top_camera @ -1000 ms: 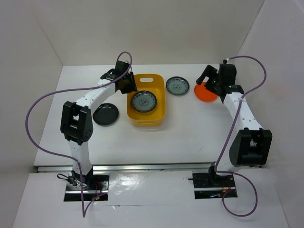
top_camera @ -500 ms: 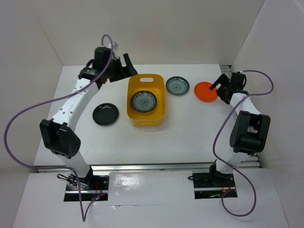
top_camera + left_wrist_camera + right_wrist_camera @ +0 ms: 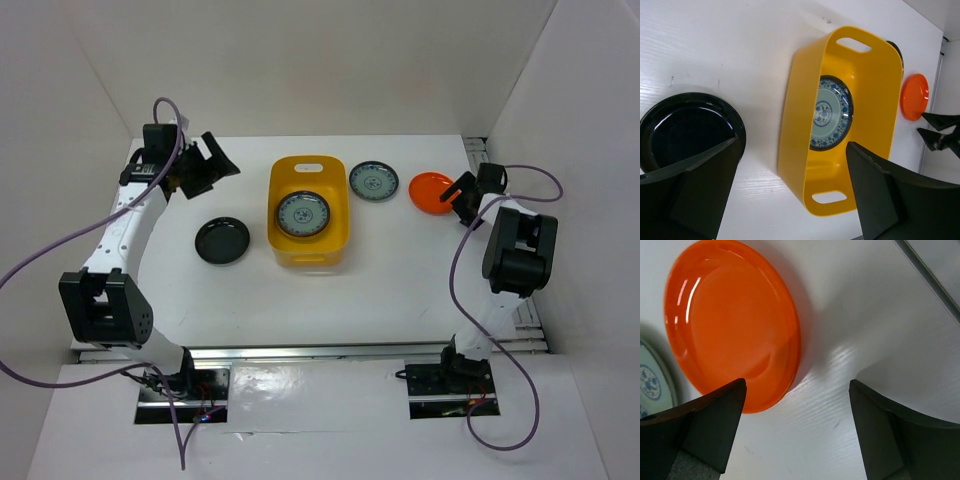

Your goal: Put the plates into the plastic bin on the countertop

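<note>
— Both arms have swung outward since a second ago. The left gripper [image 3: 215, 165] has left the far-left corner of the plastic bin [image 3: 342, 220] and now hangs at 10 o'clock from it. The right gripper [image 3: 458, 197] has dropped low beside the orange plate [image 3: 432, 192].

— Are the jaws holding anything?

— No. The left wrist view shows the left jaws spread wide, gripping nothing. The right wrist view shows the right jaws spread too, over the countertop [image 3: 400, 270] at the orange plate's rim. One finger [image 3: 700, 430] overlaps that rim in the picture, and whether it touches cannot be told.

— Where are the plates?

— Four show. One patterned plate [image 3: 302, 214] lies flat inside the bin, near its middle. The second patterned plate [image 3: 374, 181] sits on the countertop at 2 o'clock from the bin, just beside its corner. The orange plate lies at 3 o'clock from that one, near it but apart. A glossy black plate [image 3: 222, 241] lies at 9 o'clock from the bin.

— Anything hard to see?

— From the left wrist, the second patterned plate is almost wholly hidden behind the bin's wall, and a finger covers part of the black plate. From the right wrist, only a sliver of the second patterned plate shows at the left edge. From above, the right gripper is small and dark, so its jaws are unreadable there.
</note>
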Motion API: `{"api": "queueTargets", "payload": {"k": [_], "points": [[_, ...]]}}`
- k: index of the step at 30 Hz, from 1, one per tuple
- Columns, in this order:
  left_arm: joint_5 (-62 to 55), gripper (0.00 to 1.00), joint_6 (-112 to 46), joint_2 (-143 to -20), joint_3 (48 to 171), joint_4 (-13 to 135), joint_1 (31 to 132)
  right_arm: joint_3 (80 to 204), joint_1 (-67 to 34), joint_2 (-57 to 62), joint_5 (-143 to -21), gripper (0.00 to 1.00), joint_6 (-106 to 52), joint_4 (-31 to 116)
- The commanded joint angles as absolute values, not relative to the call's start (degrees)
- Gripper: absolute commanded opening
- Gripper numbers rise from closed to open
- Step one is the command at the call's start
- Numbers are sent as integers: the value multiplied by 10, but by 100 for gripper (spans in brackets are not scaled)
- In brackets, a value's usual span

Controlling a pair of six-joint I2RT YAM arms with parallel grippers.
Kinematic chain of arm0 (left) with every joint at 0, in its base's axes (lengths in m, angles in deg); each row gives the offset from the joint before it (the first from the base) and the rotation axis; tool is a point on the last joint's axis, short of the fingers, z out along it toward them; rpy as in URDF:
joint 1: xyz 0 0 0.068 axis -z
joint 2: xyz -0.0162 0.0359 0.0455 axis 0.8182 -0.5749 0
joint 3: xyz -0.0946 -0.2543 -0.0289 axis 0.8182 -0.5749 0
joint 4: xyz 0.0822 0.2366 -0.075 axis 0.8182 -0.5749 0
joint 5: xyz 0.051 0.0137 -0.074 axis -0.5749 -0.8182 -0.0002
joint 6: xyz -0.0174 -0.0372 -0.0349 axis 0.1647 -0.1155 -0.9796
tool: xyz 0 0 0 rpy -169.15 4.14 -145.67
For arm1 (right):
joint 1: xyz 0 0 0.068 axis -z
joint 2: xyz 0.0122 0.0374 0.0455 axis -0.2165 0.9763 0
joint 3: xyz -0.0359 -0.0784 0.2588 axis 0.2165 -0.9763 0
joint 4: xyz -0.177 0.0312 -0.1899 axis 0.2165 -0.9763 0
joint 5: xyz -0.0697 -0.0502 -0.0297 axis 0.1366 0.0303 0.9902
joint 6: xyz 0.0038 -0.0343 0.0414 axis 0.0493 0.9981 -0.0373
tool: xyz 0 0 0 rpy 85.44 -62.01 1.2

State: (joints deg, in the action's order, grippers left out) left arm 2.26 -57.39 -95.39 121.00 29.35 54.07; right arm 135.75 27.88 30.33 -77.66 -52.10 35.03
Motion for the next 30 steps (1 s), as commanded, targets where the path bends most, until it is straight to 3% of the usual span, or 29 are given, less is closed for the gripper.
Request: {"api": "queueTargets", "payload": {"k": [1, 8, 12, 13, 16, 19, 24, 30], "points": [[45, 100, -579, -915, 1221, 321, 544, 1388, 277, 328, -764, 90, -529, 401], [29, 100, -579, -902, 1205, 316, 544, 1438, 259, 396, -773, 80, -523, 416], [5, 100, -573, -891, 1185, 311, 544, 1450, 248, 413, -746, 63, -523, 388], [-3, 100, -573, -886, 1185, 311, 544, 1443, 248, 413, -740, 52, -529, 388], [-8, 100, -567, -886, 1185, 311, 539, 1421, 243, 413, -722, 33, -540, 382], [-13, 100, -567, -891, 1192, 305, 539, 1413, 243, 419, -706, 1, -546, 365], [-18, 100, -579, -903, 1198, 294, 533, 1407, 238, 427, -706, 0, -551, 357], [-84, 100, -644, -914, 1186, 257, 509, 1466, 207, 341, -653, 0, -574, 332]]}}
